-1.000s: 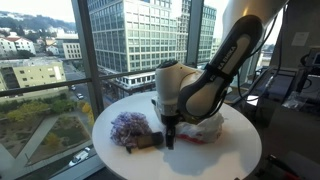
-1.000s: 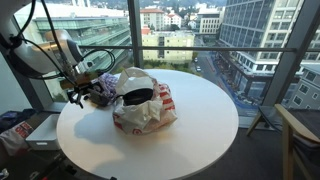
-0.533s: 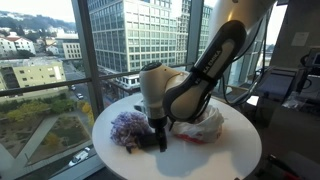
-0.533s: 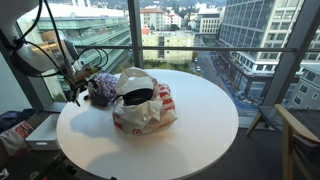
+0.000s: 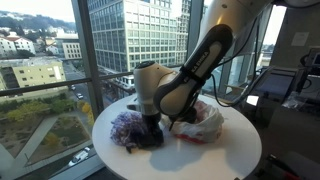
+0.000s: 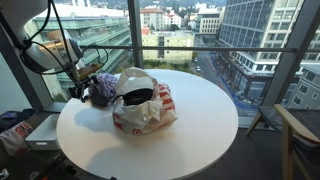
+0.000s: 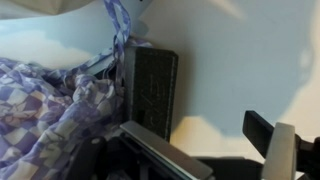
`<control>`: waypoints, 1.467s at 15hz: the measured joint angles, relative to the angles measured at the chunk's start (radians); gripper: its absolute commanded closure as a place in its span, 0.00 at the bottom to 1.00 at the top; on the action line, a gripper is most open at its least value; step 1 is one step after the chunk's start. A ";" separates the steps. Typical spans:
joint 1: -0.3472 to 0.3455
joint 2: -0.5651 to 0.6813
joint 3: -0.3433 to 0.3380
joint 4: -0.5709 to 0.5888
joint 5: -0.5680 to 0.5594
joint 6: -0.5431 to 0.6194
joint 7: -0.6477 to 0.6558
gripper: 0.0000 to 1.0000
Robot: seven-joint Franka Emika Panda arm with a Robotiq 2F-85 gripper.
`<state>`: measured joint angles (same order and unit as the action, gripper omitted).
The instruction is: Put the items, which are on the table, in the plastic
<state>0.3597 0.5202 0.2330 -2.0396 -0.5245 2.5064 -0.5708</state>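
your jaws stand spread wide, low over the round white counter [image 5: 205,160], holding nothing. in the wrist view the dark brown flat piece [image 7: 150,90] lies just ahead of them, right against the lilac checked cloth [image 7: 45,115]. the black bowl [image 6: 137,96] sits in the wrinkled plastic bag [image 6: 150,115], beside the cloth.

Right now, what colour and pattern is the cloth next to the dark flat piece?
The cloth is lilac-purple and white checked, clearest in the wrist view.
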 measured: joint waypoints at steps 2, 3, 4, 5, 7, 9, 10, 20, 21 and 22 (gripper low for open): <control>-0.006 0.002 0.001 0.002 0.000 0.000 -0.015 0.00; -0.007 0.002 0.000 -0.001 0.000 0.013 -0.007 0.00; -0.008 0.003 -0.002 -0.007 0.000 0.036 0.006 0.00; -0.012 0.006 -0.003 -0.014 0.000 0.069 0.023 0.00; -0.021 0.013 -0.004 -0.027 0.001 0.142 0.061 0.00; -0.022 0.022 -0.015 -0.037 -0.001 0.210 0.096 0.00; -0.020 0.028 -0.023 -0.039 -0.004 0.237 0.112 0.00; 0.022 0.085 -0.148 -0.021 -0.062 0.325 0.255 0.00; 0.026 0.091 -0.154 -0.018 -0.063 0.325 0.263 0.00; 0.028 0.097 -0.160 -0.015 -0.063 0.325 0.271 0.25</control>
<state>0.3881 0.6170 0.0734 -2.0550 -0.5876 2.8317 -0.2999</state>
